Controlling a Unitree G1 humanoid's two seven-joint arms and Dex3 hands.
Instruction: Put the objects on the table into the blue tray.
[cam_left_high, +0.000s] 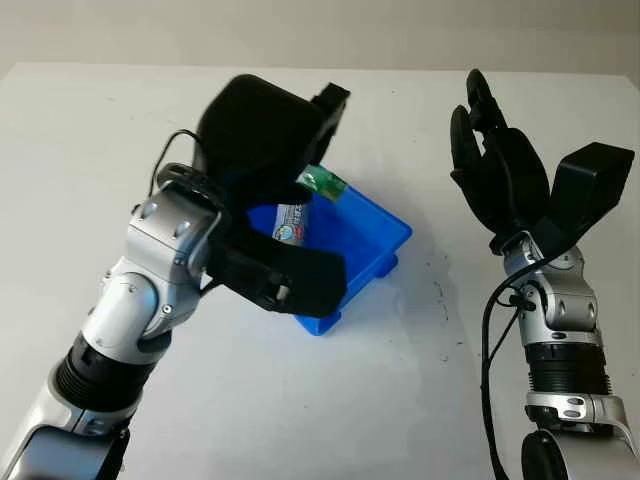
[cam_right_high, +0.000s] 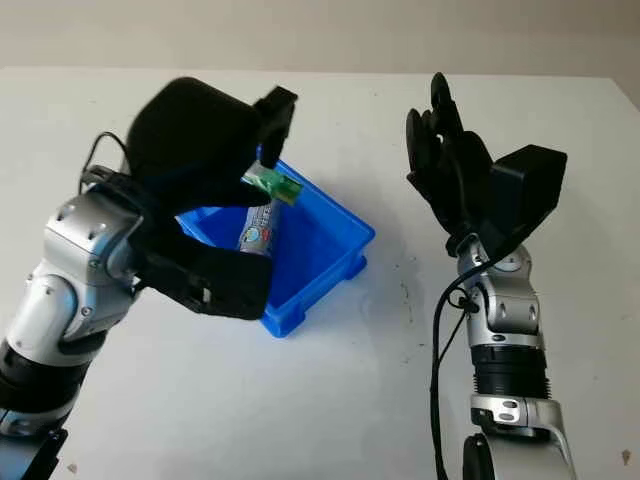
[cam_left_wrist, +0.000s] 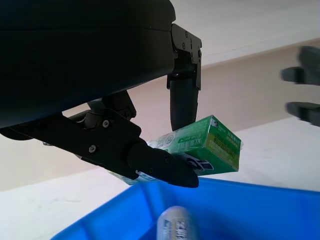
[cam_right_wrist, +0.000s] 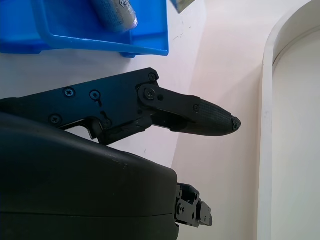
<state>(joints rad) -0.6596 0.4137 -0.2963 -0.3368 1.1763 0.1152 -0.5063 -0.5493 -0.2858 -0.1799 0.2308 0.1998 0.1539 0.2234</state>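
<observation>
1. Left hand (cam_left_wrist: 165, 145) grips green box (cam_left_wrist: 210, 145) between fingers, held above blue tray (cam_left_high: 385, 235). Box is over the tray interior, so a release should drop it inside, not on the rim.
2. Box tilted, one end sticking out past the fingers (cam_left_wrist: 160, 167); pinch looks like it's on the long sides, probably to keep the bottom free for the drop.
3. Tube (cam_left_high: 292, 222) already lies in the tray, under the box; box will likely land on or beside it.
4. Right hand (cam_left_high: 495, 165) open, raised over the white worktop (cam_left_high: 420, 380), well apart from the tray and idle, so out of the way.
5. Step in hand: placing the box, not yet released.
</observation>
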